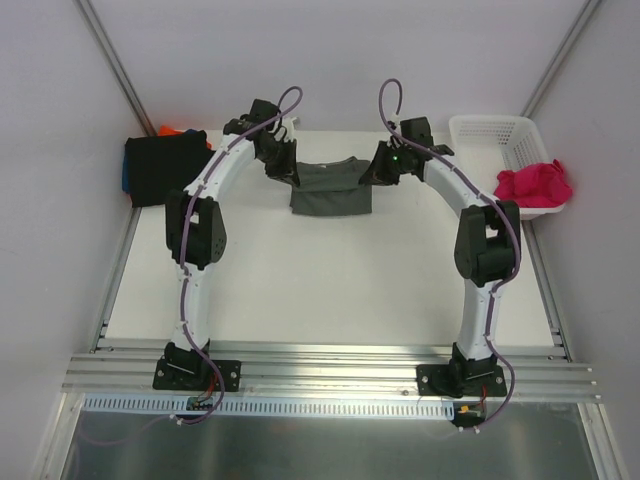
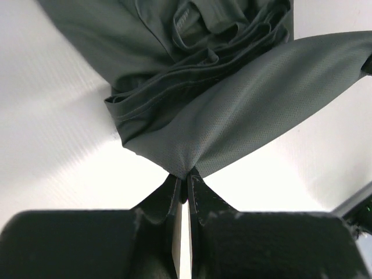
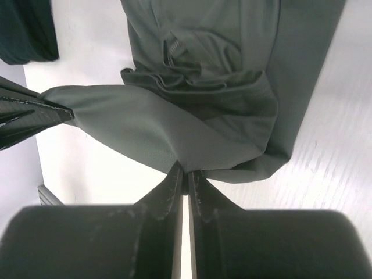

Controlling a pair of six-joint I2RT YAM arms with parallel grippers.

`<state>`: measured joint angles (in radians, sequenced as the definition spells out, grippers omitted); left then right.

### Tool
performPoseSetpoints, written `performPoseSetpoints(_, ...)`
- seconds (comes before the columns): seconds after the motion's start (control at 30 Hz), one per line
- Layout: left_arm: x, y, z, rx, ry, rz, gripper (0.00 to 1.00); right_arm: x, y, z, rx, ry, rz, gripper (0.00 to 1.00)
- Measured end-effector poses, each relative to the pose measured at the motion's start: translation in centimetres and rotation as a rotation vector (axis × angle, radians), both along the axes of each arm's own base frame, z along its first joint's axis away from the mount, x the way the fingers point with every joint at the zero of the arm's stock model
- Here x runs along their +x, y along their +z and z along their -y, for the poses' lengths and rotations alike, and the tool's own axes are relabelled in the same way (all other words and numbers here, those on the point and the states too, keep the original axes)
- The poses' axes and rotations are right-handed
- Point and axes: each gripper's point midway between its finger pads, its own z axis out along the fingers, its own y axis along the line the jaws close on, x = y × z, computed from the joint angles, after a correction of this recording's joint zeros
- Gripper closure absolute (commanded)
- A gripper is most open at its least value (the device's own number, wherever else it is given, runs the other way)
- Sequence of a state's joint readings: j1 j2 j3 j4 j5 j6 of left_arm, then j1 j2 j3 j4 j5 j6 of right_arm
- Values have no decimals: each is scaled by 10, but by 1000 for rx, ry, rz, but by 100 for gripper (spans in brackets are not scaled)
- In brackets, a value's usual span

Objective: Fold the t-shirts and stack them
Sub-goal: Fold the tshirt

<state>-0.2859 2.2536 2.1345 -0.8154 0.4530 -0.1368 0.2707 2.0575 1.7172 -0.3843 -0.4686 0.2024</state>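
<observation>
The grey t-shirt [image 1: 332, 190] is lying partly folded on the white table [image 1: 330, 290], in the upper middle of the top view, between the two grippers. The left gripper [image 2: 186, 179] is pinching an edge of the grey t-shirt, its fingers pressed together on the cloth, which is fanning out above them in the left wrist view. The right gripper [image 3: 186, 176] is clenching another spot on the same edge in the same way. A band of cloth is stretching between the two grips, and the bunched collar is sitting near the top of both wrist views.

At the upper left of the top view a black t-shirt [image 1: 160, 172] is lying folded, with an orange t-shirt [image 1: 176, 130] and a sliver of a blue t-shirt [image 1: 127, 172] peeking out around it. At the upper right a pink t-shirt [image 1: 535, 185] is lying crumpled in the near end of a white basket [image 1: 500, 135].
</observation>
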Motion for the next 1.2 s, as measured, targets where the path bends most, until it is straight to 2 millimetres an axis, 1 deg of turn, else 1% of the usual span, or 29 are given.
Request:
performPoseSetpoints(0.07,8,5,-3,8,12,29,100,12,5,-2,4,-1,28,97)
performPoseSetpoints(0.17,27,11,-2,12,14,93,100,30,9,-6,4,-3,71,97)
performPoseSetpoints(0.27,45,5,-2,29,20,136,100,44,4,-8,3,-4,93,96)
performPoseSetpoints(0.33,57,-8,-1,42,26,147,100,53,-3,-10,-2,-3,98,96)
performPoseSetpoints(0.4,69,-25,-1,62,31,153,100,65,-14,-13,-7,0,102,96)
performPoseSetpoints(0.53,94,-65,-1,99,40,170,100,86,-38,-17,-18,1,111,97)
performPoseSetpoints(0.6,102,-80,-3,120,49,171,100,94,-51,-18,-29,1,110,96)
performPoseSetpoints(0.67,110,-89,-4,134,57,187,99,99,-62,-18,-40,2,110,96)
performPoseSetpoints(0.73,115,-87,-6,143,63,208,99,100,-69,-16,-52,1,107,97)
performPoseSetpoints(0.8,124,-77,-6,146,72,256,98,101,-71,-15,-63,-1,110,97)
performPoseSetpoints(0.97,145,-58,-8,153,107,355,98,109,-60,-14,-72,-1,154,97)
performPoseSetpoints(1.1,155,-49,-9,152,124,402,97,113,-56,-14,-78,-5,172,97)
performPoseSetpoints(1.13,157,-48,-10,152,127,408,84,113,-55,-14,-78,-6,176,97)
performPoseSetpoints(1.17,158,-48,-10,155,128,414,76,114,-53,-13,-79,-8,181,97)
performPoseSetpoints(1.2,160,-46,-11,157,130,423,58,116,-52,-13,-84,-10,187,97)
